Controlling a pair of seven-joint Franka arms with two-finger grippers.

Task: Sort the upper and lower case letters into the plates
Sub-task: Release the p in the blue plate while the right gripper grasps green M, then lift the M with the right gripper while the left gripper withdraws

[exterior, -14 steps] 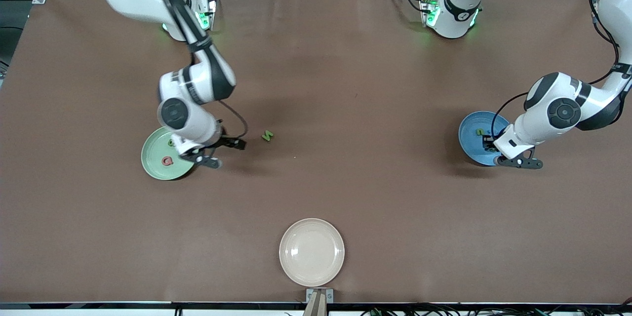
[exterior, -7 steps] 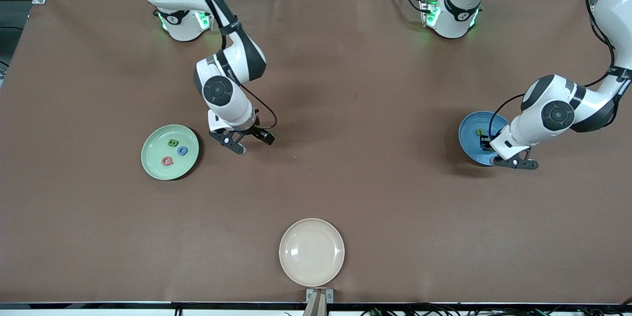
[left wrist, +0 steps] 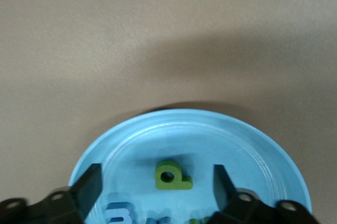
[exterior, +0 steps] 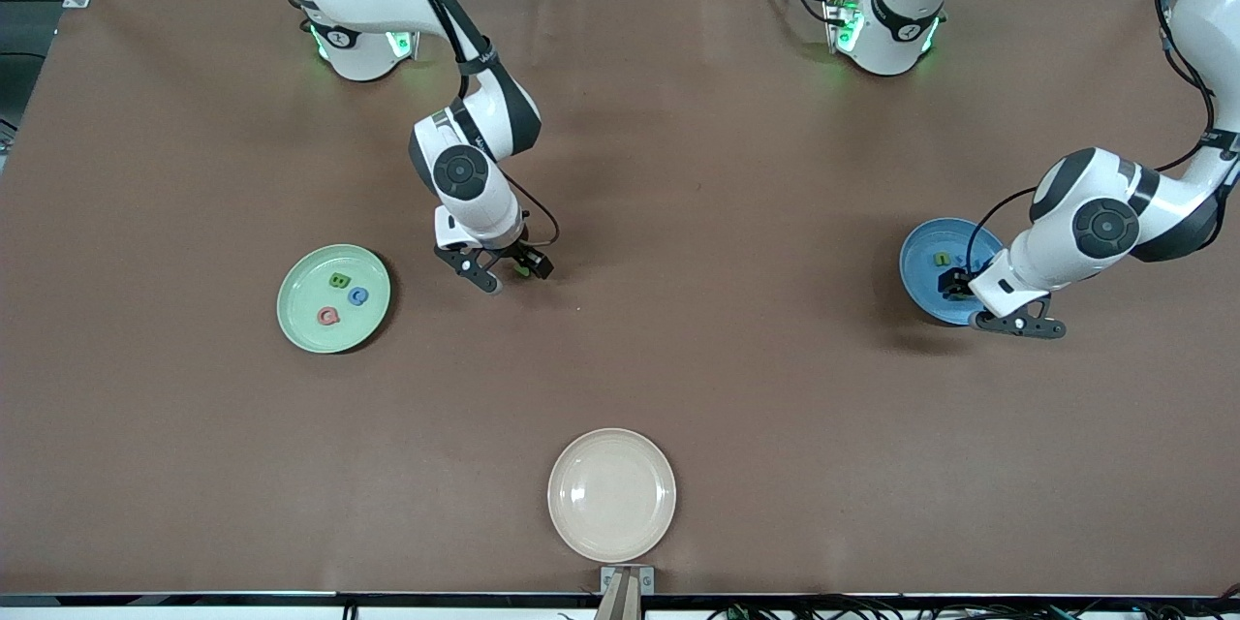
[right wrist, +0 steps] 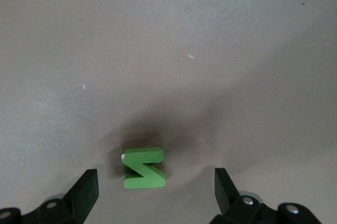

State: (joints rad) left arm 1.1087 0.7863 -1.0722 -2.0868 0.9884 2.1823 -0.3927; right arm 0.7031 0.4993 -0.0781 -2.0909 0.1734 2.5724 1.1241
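Pale green, the plate (exterior: 334, 298) toward the right arm's end of the table carries three letters: a green one (exterior: 338, 280) at about 12 o'clock on its floor, a blue one (exterior: 358, 295) near 3 o'clock and a red one (exterior: 329, 316) near 6 o'clock. Next along the front view, the right gripper (exterior: 504, 271) hovers low over the bare brown table (exterior: 736, 368), jaws spread. In its wrist view the green letter (right wrist: 143, 168), an N or Z by shape, lies flat on the cloth between the open fingers, not yet touched. Judging by this, the step in hand is picking up that last loose piece; the next move calls for a straight descent and a close across its narrow sides, then a carry to whichever plate suits its case.

A cream plate (exterior: 611, 494) sits bare, nearest the front camera. At the left arm's end, the left gripper (exterior: 983, 300) hangs over the blue plate (exterior: 920, 257), jaws apart and holding nothing. Its wrist view shows a green p-shaped letter (left wrist: 171, 176) between the fingers and a blue letter (left wrist: 120, 215) cut off at the frame edge.

The gripper hides part of the blue plate in the front view, so its letter count cannot be told.
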